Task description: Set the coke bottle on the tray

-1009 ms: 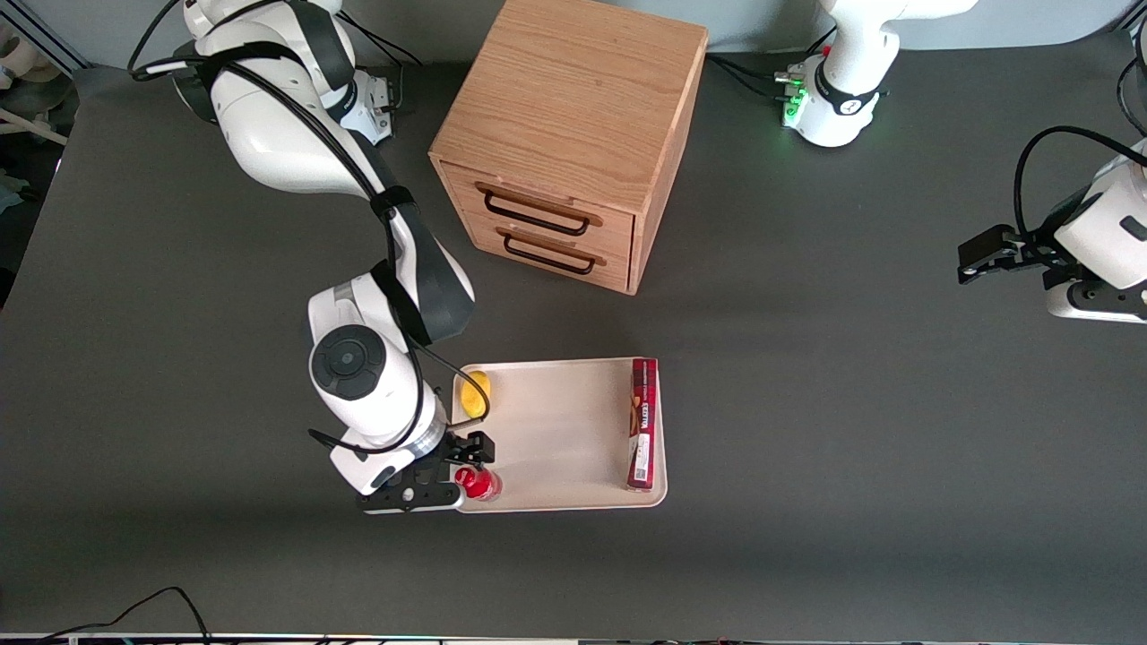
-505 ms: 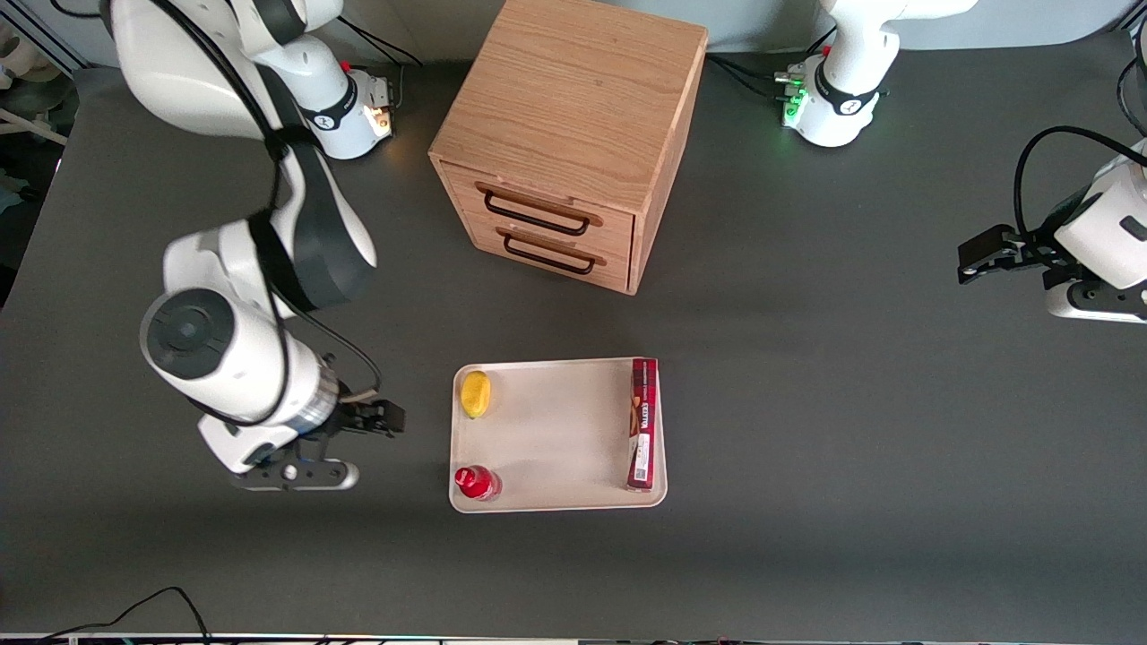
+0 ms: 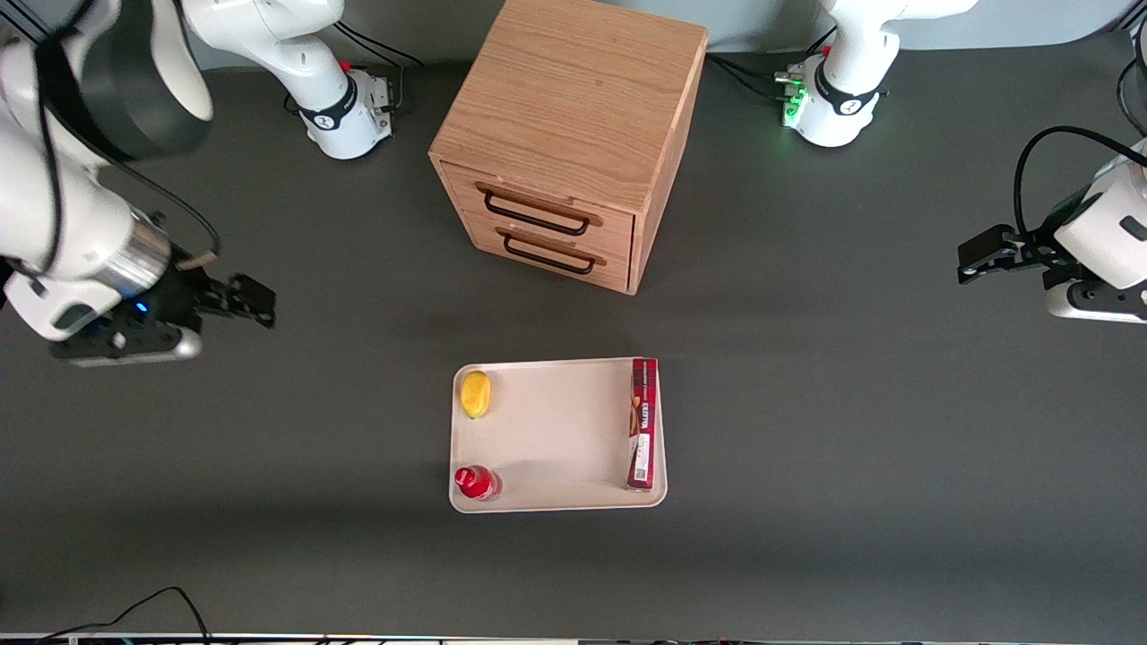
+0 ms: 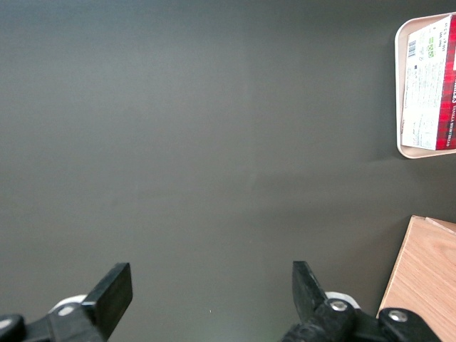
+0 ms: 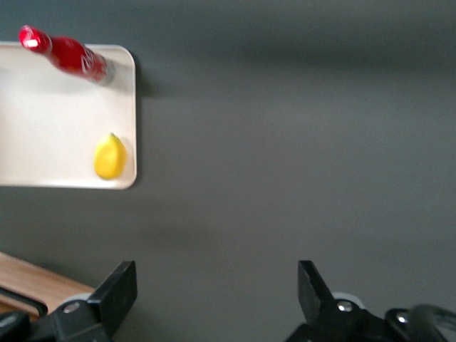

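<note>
The coke bottle (image 3: pixel 476 483), small and red with a red cap, stands upright on the cream-white tray (image 3: pixel 556 439), in the tray's corner nearest the front camera at the working arm's end. It also shows in the right wrist view (image 5: pixel 68 51), on the tray (image 5: pixel 50 114). My gripper (image 3: pixel 235 309) is open and empty. It hangs above bare table well away from the tray, toward the working arm's end and farther from the front camera than the bottle. In the right wrist view the gripper (image 5: pixel 217 292) has its fingers (image 5: pixel 121 292) wide apart with nothing between them.
A yellow lemon (image 3: pixel 475 393) lies on the tray, farther from the front camera than the bottle. A long red box (image 3: pixel 642 423) lies along the tray's edge toward the parked arm. A wooden drawer cabinet (image 3: pixel 573 134) stands farther back on the dark table.
My gripper has let go of the bottle and drawn away from the tray toward the working arm's end, rising and moving farther from the front camera. The bottle stays upright on the tray.
</note>
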You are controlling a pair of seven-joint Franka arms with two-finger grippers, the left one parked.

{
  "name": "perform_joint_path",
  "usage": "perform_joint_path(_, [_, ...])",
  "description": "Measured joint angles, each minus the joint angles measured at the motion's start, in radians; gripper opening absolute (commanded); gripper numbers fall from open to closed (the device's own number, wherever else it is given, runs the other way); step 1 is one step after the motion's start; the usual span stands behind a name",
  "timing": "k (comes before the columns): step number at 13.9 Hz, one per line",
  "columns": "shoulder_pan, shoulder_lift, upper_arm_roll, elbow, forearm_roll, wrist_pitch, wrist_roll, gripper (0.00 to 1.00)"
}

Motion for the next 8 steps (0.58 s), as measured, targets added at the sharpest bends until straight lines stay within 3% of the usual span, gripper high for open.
perform_joint_path(8, [-0.087, -0.218, 0.001, -0.077, 0.0, -0.15, -0.083, 1.0])
